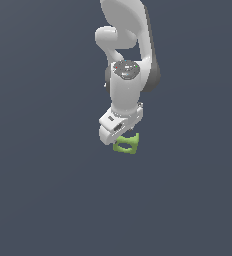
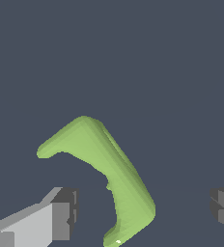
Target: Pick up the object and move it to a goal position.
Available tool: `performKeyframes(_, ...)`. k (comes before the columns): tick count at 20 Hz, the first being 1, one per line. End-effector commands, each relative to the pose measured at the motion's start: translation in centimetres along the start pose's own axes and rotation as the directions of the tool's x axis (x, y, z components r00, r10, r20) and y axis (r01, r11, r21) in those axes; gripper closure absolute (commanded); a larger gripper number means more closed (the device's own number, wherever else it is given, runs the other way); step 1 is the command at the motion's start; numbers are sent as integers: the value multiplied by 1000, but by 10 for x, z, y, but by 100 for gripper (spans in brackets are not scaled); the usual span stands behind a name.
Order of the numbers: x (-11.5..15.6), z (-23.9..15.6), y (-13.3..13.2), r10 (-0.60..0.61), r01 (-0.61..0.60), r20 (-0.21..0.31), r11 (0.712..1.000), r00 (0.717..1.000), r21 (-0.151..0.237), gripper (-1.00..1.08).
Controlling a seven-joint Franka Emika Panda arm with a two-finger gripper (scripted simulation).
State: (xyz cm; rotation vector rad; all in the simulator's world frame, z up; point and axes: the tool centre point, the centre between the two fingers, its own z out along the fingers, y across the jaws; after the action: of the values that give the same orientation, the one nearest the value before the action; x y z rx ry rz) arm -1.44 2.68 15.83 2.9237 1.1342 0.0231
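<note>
The lime-green object is seen just below the gripper on the plain grey floor, its longer side running roughly left-right in the exterior view. A smooth, rounded, matte frame is shown between fingers held wide apart, seemingly untouched.

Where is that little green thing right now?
In the exterior view, the green block sits near the middle, just under the open gripper; the wrist view shows it between the fingers.
</note>
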Motion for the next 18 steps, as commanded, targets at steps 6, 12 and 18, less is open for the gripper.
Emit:
performKeyframes(6,-2,4,-11,-218,218,3,976,976,5,-92)
performKeyframes(12,-4,8,-20,-382,382,4,924,924,9,-92)
performKeyframes(18,-5,10,-27,-503,503,4,864,864,13,-92)
